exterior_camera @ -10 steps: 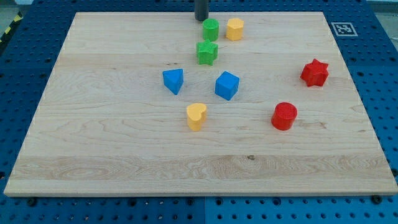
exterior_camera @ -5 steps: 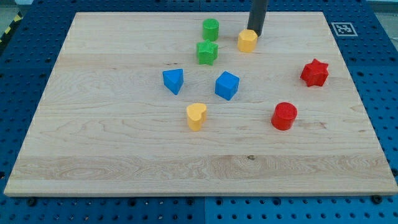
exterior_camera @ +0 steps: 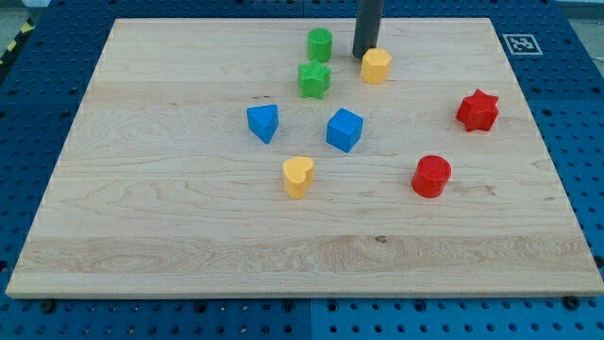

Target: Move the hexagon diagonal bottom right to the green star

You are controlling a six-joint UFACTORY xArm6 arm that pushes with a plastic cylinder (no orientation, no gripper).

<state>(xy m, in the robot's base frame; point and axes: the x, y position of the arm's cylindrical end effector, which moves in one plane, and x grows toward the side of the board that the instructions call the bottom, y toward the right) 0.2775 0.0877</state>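
Observation:
The yellow hexagon (exterior_camera: 376, 66) sits near the view's top, to the right of the green star (exterior_camera: 314, 79) and slightly higher in the view. My tip (exterior_camera: 364, 56) is just above and left of the hexagon, close to its upper left edge, between it and the green cylinder (exterior_camera: 320, 44). The green star lies directly below the green cylinder.
A blue triangle (exterior_camera: 263, 123) and a blue cube (exterior_camera: 344, 129) lie below the star. A yellow heart (exterior_camera: 298, 177) is lower, mid-board. A red star (exterior_camera: 478, 110) and a red cylinder (exterior_camera: 431, 176) are at the view's right.
The hexagon slid right and a little down over the second. My rod moved from the top centre to the hexagon's upper right, then back to its upper left.

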